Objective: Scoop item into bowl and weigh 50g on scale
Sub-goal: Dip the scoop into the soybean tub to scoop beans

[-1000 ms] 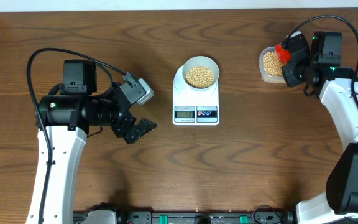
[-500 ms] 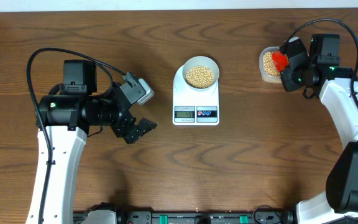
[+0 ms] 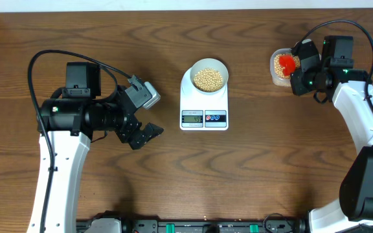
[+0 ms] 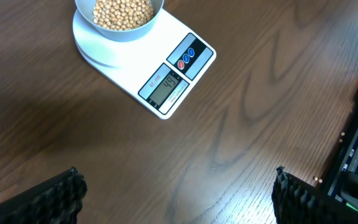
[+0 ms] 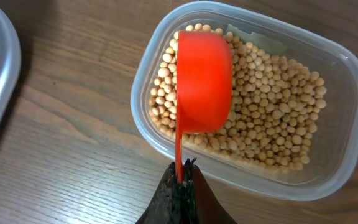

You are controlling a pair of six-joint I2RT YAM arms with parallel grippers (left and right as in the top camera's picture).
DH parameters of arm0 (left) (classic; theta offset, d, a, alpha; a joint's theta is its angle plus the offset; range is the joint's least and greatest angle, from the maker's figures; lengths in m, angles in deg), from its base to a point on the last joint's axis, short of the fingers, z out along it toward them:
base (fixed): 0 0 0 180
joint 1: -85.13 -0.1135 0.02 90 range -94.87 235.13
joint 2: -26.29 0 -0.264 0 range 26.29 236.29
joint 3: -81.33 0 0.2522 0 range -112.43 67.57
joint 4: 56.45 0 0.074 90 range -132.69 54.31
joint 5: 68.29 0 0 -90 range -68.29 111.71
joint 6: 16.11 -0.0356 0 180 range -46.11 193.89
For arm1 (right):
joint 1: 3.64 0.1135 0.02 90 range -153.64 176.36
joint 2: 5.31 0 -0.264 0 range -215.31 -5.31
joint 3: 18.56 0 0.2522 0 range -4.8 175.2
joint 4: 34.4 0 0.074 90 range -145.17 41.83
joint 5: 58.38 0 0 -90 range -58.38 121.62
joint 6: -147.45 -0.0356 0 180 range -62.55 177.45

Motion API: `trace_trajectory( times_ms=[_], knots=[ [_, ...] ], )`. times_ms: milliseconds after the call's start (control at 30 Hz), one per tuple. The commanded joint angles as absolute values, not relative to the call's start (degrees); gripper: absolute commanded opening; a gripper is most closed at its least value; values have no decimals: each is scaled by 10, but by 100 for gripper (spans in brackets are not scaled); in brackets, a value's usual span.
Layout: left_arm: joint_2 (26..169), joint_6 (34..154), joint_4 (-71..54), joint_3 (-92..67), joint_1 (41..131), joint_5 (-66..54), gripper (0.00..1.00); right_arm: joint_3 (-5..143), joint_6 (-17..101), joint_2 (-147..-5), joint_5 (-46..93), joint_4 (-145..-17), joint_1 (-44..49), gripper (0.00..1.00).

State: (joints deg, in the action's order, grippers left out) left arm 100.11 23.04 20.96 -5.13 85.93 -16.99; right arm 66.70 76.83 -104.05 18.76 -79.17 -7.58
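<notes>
Dark brown wood table (image 3: 271, 168) all round, with a pale strip along the top edge of the overhead view. Scale (image 3: 204, 102) sits about the middle of the frame, a bit above centre, display (image 3: 192, 117) and buttons (image 4: 187, 57) on its lower edge. Digits are lit but too small for me to read properly

Bowl (image 4: 120, 35) is on the scale's upper half, round platform under it, and it's holding a good heap of beans (image 3: 208, 79). Nothing is touching the bowl or the scale, both arms are well apart from them

Left gripper (image 4: 182, 202) is at the left of the overhead shot, hovering over bare wood with the jaws spread wide and nothing between them. In its wrist view the two black fingers (image 4: 61, 196) poke in at the bottom corners and the scale is up in the top left

Right gripper (image 5: 182, 180) is up in the top right of the overhead, jaws pressed together on the thin handle of a red scoop (image 5: 204, 81). The scoop's cup is over the left part of a clear plastic tub (image 5: 353, 93), which has more beans covering its bottom. Can't tell if the cup is resting on those beans or just above them, and I can't see anything inside it from this angle
</notes>
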Motion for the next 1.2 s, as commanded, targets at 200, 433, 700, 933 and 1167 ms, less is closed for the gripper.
trace_trajectory(
  times_ms=[200,433,700,933,1167],
  knots=[
    [1000,231,211,-60,857,-177,98,666,699,-1046,95,-786,-120,1],
    [1000,231,211,-60,857,-177,98,666,678,-1046,36,-786,-155,1],
    [1000,231,211,-60,857,-177,98,665,678,-1046,-96,-786,-201,1],
    [1000,231,211,-60,857,-177,98,666,687,-1046,-203,-786,-214,1],
    [1000,231,211,-60,857,-177,98,666,740,-1046,-360,-785,-214,1]
  ],
)
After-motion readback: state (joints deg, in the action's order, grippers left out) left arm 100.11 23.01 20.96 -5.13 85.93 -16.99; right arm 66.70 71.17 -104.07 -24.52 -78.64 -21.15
